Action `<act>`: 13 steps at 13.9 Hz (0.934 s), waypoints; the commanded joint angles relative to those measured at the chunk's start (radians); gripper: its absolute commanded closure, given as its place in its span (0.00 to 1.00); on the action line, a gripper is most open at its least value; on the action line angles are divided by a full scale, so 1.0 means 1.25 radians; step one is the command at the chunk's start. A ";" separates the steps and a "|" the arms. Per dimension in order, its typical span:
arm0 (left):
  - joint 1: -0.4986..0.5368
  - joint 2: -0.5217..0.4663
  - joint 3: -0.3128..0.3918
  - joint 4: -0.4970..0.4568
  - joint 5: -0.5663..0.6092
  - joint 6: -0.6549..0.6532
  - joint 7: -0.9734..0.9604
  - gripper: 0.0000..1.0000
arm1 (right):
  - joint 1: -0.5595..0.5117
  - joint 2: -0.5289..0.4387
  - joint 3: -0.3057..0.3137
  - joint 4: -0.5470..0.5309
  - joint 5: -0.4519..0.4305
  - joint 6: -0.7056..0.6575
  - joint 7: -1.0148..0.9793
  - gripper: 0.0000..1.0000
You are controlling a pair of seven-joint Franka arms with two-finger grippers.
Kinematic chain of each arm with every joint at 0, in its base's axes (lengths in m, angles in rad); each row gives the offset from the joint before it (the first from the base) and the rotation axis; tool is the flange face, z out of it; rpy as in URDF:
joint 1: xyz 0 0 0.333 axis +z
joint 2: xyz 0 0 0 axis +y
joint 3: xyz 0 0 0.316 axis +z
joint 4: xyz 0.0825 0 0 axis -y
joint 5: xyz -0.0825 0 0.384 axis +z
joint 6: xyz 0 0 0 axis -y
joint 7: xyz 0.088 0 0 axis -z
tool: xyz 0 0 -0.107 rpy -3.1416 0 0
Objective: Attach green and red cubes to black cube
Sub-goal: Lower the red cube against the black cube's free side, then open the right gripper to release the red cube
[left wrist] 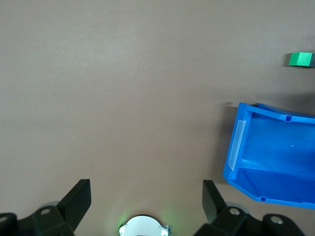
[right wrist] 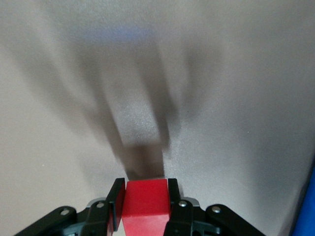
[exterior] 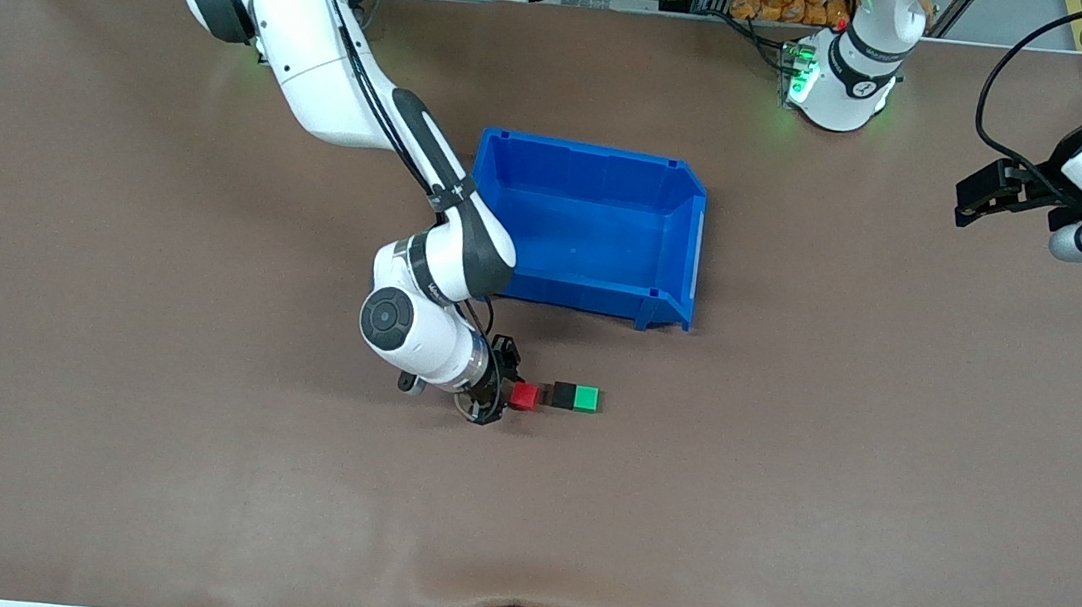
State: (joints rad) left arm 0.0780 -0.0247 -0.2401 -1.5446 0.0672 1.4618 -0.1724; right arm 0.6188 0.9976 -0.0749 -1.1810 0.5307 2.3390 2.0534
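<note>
The black cube (exterior: pixel 562 395) rests on the brown table with the green cube (exterior: pixel 586 399) pressed against its side toward the left arm's end. My right gripper (exterior: pixel 511 393) is shut on the red cube (exterior: pixel 524 397), holding it just off the black cube's free side with a narrow gap between them. In the right wrist view the red cube (right wrist: pixel 145 202) fills the space between the two fingers of my right gripper (right wrist: pixel 145 189). My left gripper (left wrist: pixel 146 189) is open and holds nothing. It waits high over the left arm's end of the table (exterior: pixel 983 194). The green cube (left wrist: pixel 300 59) shows small in its view.
A large blue bin (exterior: pixel 678 248) with nothing in it stands farther from the front camera than the cubes; it also appears in the left wrist view (left wrist: pixel 275 157). The right arm's forearm reaches past the bin's corner. Bare brown table (exterior: pixel 783 490) surrounds the cubes.
</note>
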 commanded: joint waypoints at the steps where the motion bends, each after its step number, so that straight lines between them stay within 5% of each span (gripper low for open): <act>1: 0.003 -0.004 0.001 0.004 -0.002 -0.004 0.019 0.00 | 0.009 0.023 -0.008 0.035 0.015 -0.001 0.016 1.00; 13: 0.003 -0.004 0.001 0.004 -0.002 -0.004 0.019 0.00 | 0.030 0.038 -0.008 0.037 0.015 0.023 0.037 1.00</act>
State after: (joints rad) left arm 0.0780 -0.0247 -0.2401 -1.5446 0.0672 1.4618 -0.1724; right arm 0.6386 1.0113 -0.0749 -1.1737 0.5307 2.3480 2.0745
